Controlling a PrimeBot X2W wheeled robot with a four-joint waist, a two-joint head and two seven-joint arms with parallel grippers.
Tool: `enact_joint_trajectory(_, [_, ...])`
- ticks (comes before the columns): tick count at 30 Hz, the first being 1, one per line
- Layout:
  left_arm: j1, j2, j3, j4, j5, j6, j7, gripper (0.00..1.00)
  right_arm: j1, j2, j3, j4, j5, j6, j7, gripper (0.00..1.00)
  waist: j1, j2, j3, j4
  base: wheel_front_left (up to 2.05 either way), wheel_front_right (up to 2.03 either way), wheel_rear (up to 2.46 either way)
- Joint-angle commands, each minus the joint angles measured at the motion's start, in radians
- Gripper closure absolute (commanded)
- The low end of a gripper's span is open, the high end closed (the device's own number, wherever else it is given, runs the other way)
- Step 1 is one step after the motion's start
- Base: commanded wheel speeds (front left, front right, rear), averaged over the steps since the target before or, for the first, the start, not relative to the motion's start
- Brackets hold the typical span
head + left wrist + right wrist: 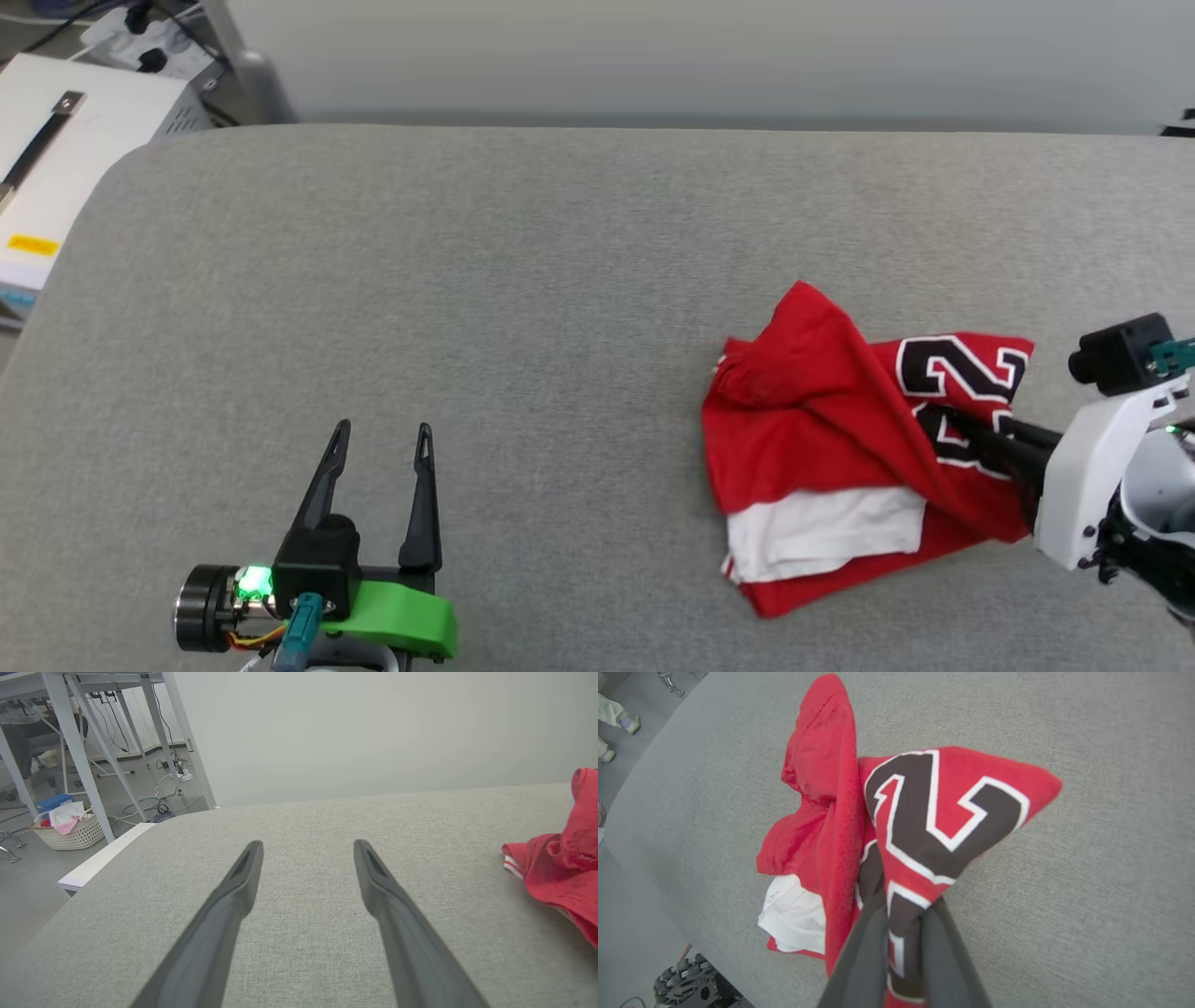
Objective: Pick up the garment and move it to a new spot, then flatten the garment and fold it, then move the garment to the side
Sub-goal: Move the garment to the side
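Note:
The garment [822, 439] is a crumpled red T-shirt with a white sleeve and black-and-white numerals, lying on the right part of the grey table [523, 308]. My right gripper [938, 422] comes in from the right and is shut on a fold of the garment [943, 821] at the printed numerals, with the cloth pinched between its dark fingers [864, 952]. My left gripper [383, 431] stands open at the lower left, well apart from the shirt, nothing between its fingers [233, 896]. The garment's edge [560, 868] shows at the right of the left wrist view.
A white box [65, 140] with cables stands off the table's far left corner. In the left wrist view, metal desk legs [79, 746], floor cables and a laundry basket [70, 830] lie beyond the table's left edge. A pale wall runs behind the table.

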Motion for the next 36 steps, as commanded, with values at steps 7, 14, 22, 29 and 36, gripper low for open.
enact_joint_trajectory(7, [0.011,-0.011,0.012,-0.015,-0.008,0.003,-0.006,0.0,-0.078,-0.099,0.03,-0.069,-0.091,-0.001,-0.022,1.0,0.0,-0.0001,-0.005,-0.125,0.0,0.0,0.0])
enact_joint_trajectory(14, [-0.016,-0.011,0.017,-0.024,-0.002,-0.004,-0.006,0.0,-0.148,-0.13,0.042,-0.074,-0.111,-0.001,-0.034,1.0,0.0,-0.0001,0.034,-0.195,0.0,0.0,0.0])
enact_joint_trajectory(22, [-0.076,0.005,0.024,-0.06,0.01,-0.011,-0.006,0.0,-0.223,-0.176,0.038,0.005,-0.137,-0.001,-0.063,1.0,0.0,-0.0001,0.14,-0.2,0.0,0.0,0.0])
enact_joint_trajectory(29, [-0.138,0.023,0.031,-0.121,0.021,-0.007,-0.006,0.0,-0.291,-0.272,-0.022,0.149,-0.164,-0.001,-0.094,1.0,0.0,-0.0001,0.281,-0.185,0.0,0.0,0.0])
enact_joint_trajectory(36, [-0.212,0.04,0.019,-0.174,0.029,-0.011,-0.006,0.0,-0.367,-0.323,-0.11,0.328,-0.216,-0.001,-0.139,1.0,0.0,-0.0001,0.401,-0.162,0.0,0.0,0.0])
